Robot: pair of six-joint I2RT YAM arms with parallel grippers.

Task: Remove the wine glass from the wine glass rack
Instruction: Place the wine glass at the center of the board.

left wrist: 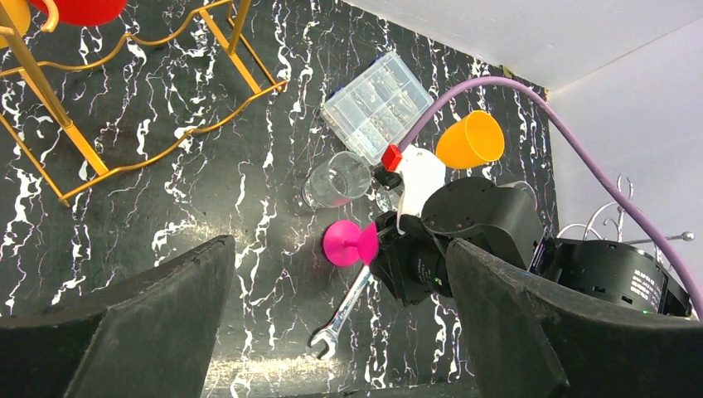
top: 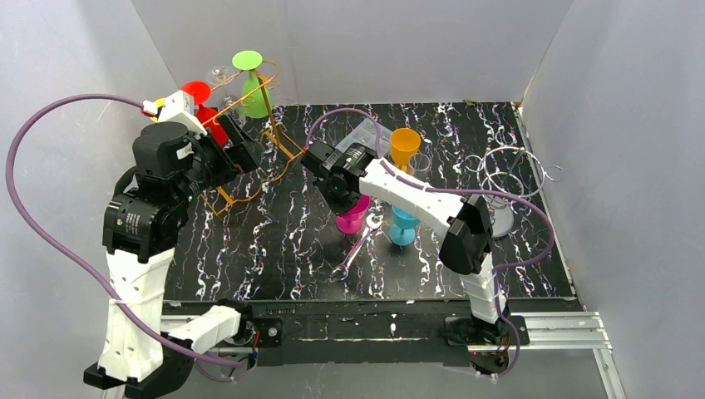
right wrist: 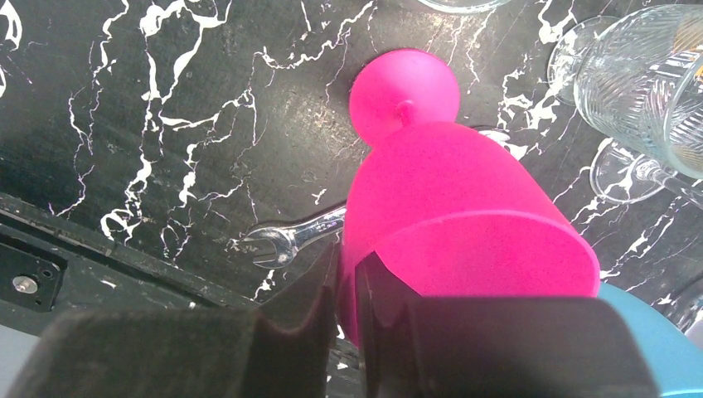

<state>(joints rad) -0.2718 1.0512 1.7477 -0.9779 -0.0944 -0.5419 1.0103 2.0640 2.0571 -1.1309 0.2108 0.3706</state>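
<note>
A pink wine glass [top: 353, 218] stands on the black marbled table, clear of the gold wire wine glass rack [top: 249, 179]. My right gripper [right wrist: 346, 265] is on the pink wine glass [right wrist: 448, 191], one finger inside the bowl and one outside, pinching the rim. Its base [left wrist: 340, 243] rests on the table beside a wrench. A red glass [top: 199, 96] and a green glass [top: 253, 83] hang upside down on the rack. My left gripper [left wrist: 340, 323] hangs wide open and empty near the rack [left wrist: 124, 157], over the table.
A silver wrench [top: 356, 249] lies just in front of the pink glass. An orange glass [top: 405, 143], a blue glass [top: 404, 224] and clear glasses [right wrist: 638, 75] stand to its right. A clear plastic parts box [left wrist: 377, 104] sits at the back. A silver wire stand [top: 507, 179] is far right.
</note>
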